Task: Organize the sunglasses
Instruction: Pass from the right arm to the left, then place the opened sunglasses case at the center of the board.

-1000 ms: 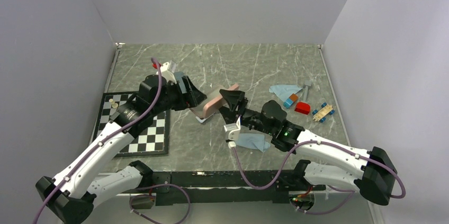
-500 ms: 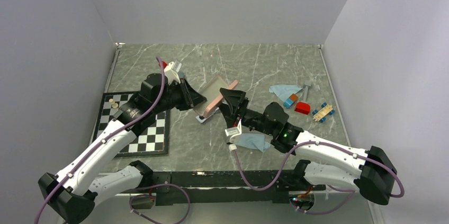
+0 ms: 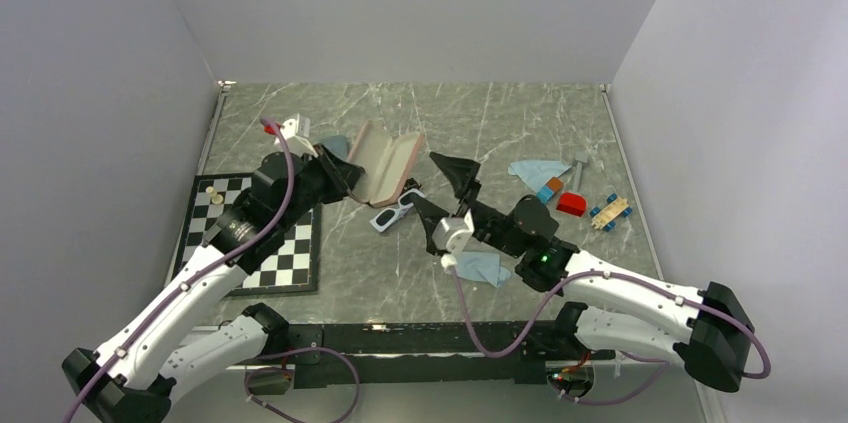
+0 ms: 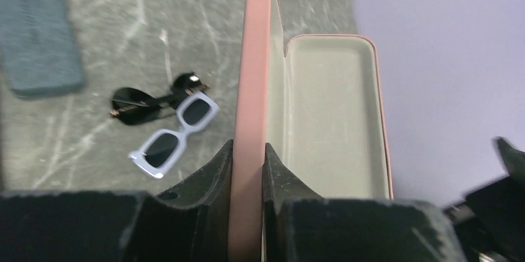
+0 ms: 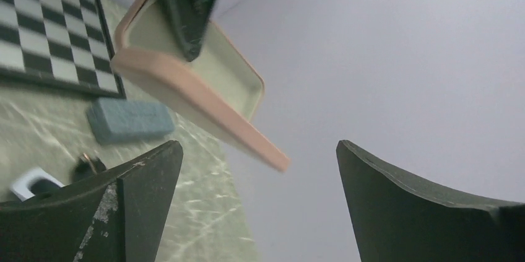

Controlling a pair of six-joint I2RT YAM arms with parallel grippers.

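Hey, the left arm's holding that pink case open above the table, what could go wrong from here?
The left gripper pinches the pink case by one thin wall only, so it might twist or slip and drop. The white sunglasses and black sunglasses seem to touch, so picking one may drag the other. The open right gripper sits close to the case and might bump it.
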